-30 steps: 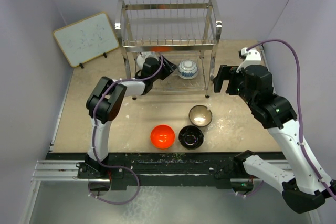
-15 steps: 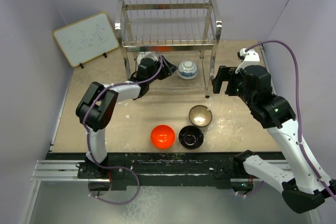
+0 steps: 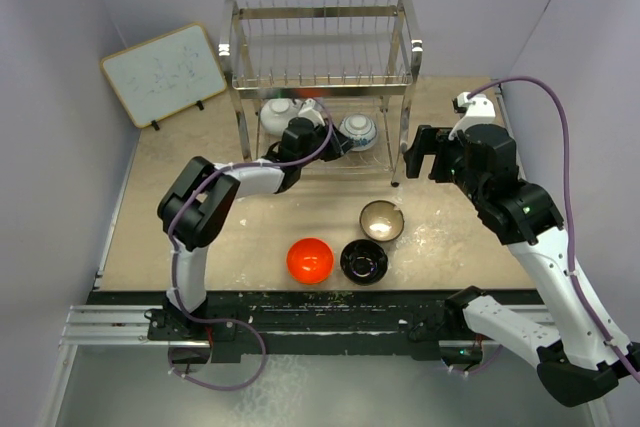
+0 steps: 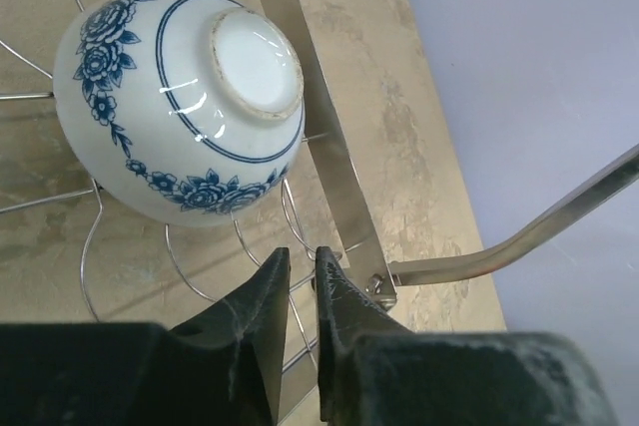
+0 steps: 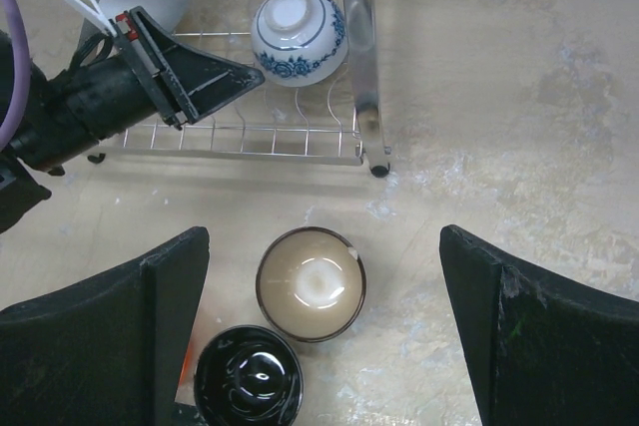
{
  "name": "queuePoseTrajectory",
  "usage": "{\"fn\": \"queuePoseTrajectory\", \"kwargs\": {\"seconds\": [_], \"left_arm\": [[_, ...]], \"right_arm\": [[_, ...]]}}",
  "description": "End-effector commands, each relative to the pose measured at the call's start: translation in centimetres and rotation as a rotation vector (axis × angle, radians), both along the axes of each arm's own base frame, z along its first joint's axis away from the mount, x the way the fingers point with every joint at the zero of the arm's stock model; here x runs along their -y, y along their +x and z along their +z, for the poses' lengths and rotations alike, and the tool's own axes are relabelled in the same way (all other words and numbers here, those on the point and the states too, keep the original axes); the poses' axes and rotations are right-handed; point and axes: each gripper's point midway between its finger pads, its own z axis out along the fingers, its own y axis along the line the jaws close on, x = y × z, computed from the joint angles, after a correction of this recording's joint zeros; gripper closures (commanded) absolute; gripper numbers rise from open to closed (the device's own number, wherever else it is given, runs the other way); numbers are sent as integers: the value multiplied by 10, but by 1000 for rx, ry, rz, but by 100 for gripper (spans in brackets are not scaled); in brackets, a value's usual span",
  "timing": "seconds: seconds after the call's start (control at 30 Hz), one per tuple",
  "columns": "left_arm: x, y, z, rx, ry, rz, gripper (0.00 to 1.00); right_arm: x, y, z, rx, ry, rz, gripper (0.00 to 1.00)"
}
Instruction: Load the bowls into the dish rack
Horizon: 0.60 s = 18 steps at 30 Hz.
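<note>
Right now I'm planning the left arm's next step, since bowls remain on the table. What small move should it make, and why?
Probably draw the left gripper back out of the dish rack. Its fingers sit nearly together with nothing between them, beside the upside-down blue-and-white bowl and near the white bowl on the lower shelf. The orange-red bowl, black bowl and tan bowl wait on the table.

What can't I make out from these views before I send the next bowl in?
- White bowl: top view, partly behind the dish rack's wires and left arm; right wrist view cuts it at the top edge.
- Orange-red bowl: right wrist view, nearly all hidden behind a finger.
- Left gripper: fingers nearly together; whether they touch cannot be told from the top view.
</note>
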Motion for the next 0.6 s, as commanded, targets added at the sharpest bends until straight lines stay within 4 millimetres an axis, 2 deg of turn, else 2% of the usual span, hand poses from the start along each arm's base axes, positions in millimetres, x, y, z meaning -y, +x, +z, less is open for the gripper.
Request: {"fn": "queuePoseTrajectory", "kwargs": {"seconds": [0.0,0.27,0.57], "left_arm": [[9,11,13,50,-28,-2,84],[6,20,0,37,0,33,96],[17,39,-11,35,-13,36,98]], "right_arm": [[3,5,13,46,11,-18,1],[5,6,15,50,4,-23,1],[8,6,14,42,-5,-38,1]]}}
